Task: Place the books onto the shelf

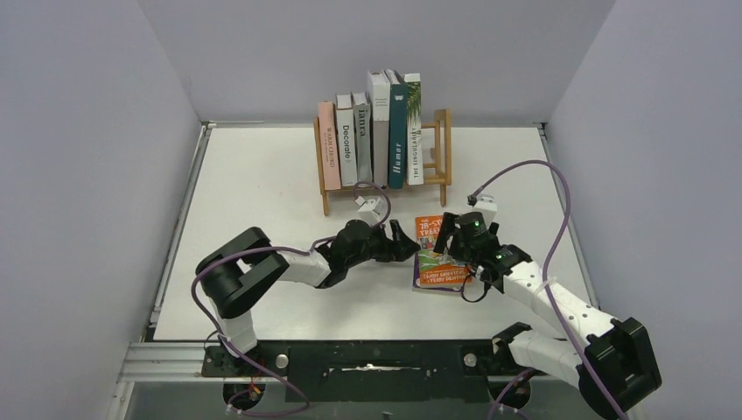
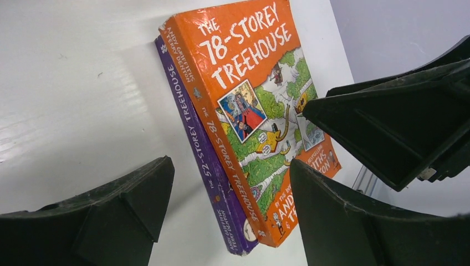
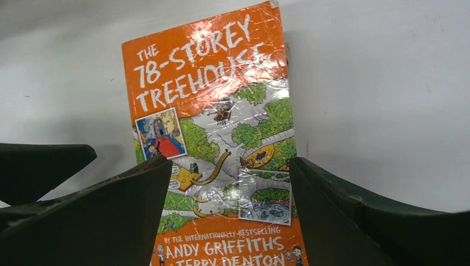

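Note:
An orange cartoon paperback [image 1: 431, 254] lies flat on a purple paperback on the table, in front of the shelf [image 1: 442, 166]. The light-wood shelf holds several upright books [image 1: 376, 131]. My left gripper [image 1: 407, 241] stands open just left of the stack. In its wrist view the orange book [image 2: 249, 111] and the purple book [image 2: 194, 144] lie beyond its open jaws [image 2: 230, 163]. My right gripper [image 1: 455, 249] hovers open over the stack's right side. Its wrist view shows the orange cover [image 3: 216, 111] under the jaws [image 3: 230, 160], with nothing gripped.
The white table [image 1: 262, 192] is walled in by grey panels on three sides. A metal rail runs along its left edge. Purple cables loop from both arms, and the right one arcs over the table's right side [image 1: 560, 184]. One right fingertip [image 2: 399, 122] shows in the left wrist view.

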